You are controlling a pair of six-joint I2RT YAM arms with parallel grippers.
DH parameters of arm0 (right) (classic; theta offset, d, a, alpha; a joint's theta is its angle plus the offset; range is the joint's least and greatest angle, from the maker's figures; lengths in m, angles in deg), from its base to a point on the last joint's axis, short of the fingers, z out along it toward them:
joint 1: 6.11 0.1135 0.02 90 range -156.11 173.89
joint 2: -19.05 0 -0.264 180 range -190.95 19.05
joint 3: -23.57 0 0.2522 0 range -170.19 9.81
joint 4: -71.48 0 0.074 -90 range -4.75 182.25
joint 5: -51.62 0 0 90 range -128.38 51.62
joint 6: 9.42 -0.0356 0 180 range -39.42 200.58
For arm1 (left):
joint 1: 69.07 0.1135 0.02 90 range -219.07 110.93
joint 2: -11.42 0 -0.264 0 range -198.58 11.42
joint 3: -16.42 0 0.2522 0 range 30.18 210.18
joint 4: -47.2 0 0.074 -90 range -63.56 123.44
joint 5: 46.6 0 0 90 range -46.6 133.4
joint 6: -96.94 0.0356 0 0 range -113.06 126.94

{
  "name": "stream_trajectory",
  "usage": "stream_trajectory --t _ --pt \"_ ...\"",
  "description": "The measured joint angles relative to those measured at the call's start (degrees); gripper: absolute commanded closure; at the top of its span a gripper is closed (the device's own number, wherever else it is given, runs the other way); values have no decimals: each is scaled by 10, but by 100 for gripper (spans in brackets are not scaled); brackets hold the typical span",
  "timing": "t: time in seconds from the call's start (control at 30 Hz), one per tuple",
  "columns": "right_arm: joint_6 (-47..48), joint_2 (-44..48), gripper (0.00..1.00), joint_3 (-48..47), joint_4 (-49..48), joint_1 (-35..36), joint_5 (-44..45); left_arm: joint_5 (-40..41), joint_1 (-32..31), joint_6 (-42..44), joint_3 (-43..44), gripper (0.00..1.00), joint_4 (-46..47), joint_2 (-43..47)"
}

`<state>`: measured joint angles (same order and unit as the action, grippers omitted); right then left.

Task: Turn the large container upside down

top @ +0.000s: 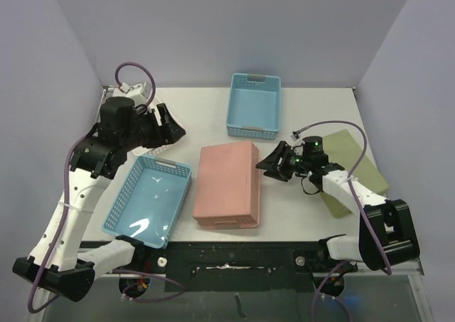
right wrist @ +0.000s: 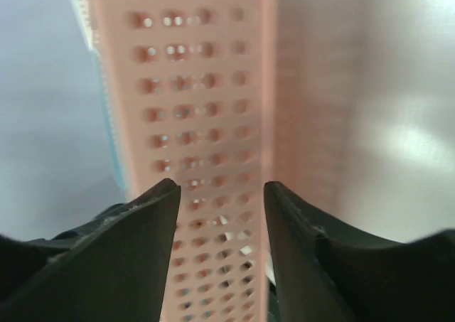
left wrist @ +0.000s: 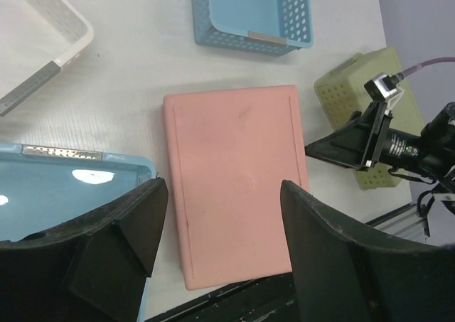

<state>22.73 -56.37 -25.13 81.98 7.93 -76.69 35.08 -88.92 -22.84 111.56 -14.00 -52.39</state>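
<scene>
Right pincer: jaws partly apart, holding nothing; just beside the perforated right wall of the container.
Left pincer: wide, empty; hovers above the tabletop, well left of the work.
Large container: pink, mid-tabletop, solid base uppermost and rim down; judged already turned over.
Neighbours: blue basket just left; second blue basket beyond; green basket under the right forearm.
Hazard: a fingertip catching a wall perforation on withdrawal could drag or tip the container.
Hazard, second: its near end lies close to the tabletop's front edge, so a shove could send it over.
</scene>
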Motion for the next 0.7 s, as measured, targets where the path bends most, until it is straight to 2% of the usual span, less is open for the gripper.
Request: stream_trajectory --t 0.13,0.33,0.5,0.53,0.57,0.7 --pt "91 11 34 -67 165 -5 83 -26 0 -10 -50 36 28 1" --pt "167 19 33 -137 310 -5 199 -70 -11 -28 -122 36 56 0" --pt "192 39 32 -144 416 -9 300 -74 -74 -45 -158 36 82 -5" --pt "195 50 31 -144 436 -11 317 -74 -89 -48 -163 36 88 -9" --pt "197 60 25 -143 450 -14 328 -74 -106 -52 -169 36 96 -16" --pt "201 106 21 -142 504 -28 372 -73 -155 -66 -193 36 131 -54"
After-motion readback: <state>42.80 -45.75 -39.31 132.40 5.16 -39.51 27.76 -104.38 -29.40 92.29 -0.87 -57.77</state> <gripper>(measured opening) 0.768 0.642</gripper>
